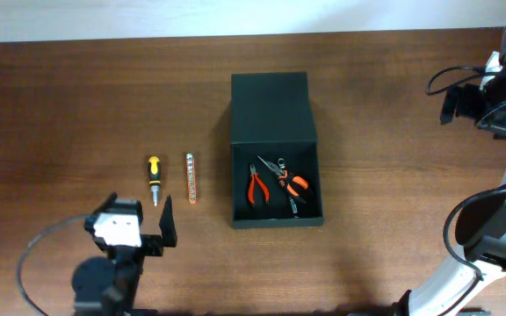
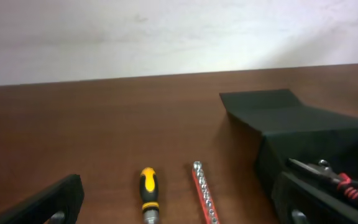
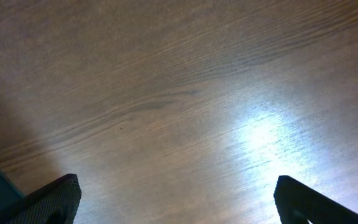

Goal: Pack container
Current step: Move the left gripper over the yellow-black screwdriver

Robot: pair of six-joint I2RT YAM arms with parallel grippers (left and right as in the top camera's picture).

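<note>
- Container [image 1: 277,222] was open from above; lid flap [image 1: 271,105] blocked its 12 o'clock side.
- Pliers [image 1: 257,186] covered part of its floor.
- Screwdriver [image 1: 154,178] and bit strip [image 1: 191,190] lay at container's 9 o'clock, narrow gap between.

Screwdriver [image 1: 154,178], bit strip [image 1: 191,190], orange pliers [image 1: 257,186], table [image 1: 77,96]

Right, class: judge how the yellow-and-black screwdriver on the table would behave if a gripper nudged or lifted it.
The screwdriver has a rounded handle, so a sideways nudge would probably roll it. It looks short and stiff, so it is likely light to lift.
</note>
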